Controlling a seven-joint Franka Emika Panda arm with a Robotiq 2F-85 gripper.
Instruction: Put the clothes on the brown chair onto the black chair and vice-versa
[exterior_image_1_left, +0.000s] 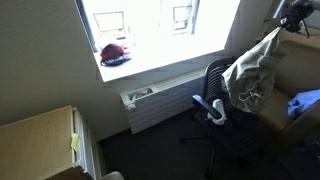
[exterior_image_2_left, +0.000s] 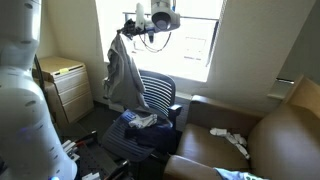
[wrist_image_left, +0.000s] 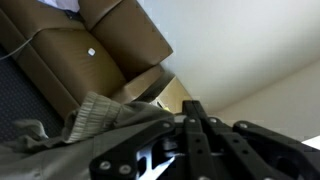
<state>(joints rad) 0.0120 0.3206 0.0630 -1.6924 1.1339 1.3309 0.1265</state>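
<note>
The jaws were closed tight on the top of the grey-beige piece (exterior_image_2_left: 122, 75), which hung from the gripper (exterior_image_2_left: 131, 24) high above the black chair (exterior_image_2_left: 160, 98). I judged that, released here, the cloth could catch the mesh back and slide to the floor. An exterior view showed a dark navy piece (exterior_image_2_left: 140, 138) on that seat. An exterior view showed the light blue shirt (exterior_image_1_left: 305, 103) on the brown chair (exterior_image_1_left: 298, 78). The wrist view showed bunched cloth and that brown chair beyond.
</note>
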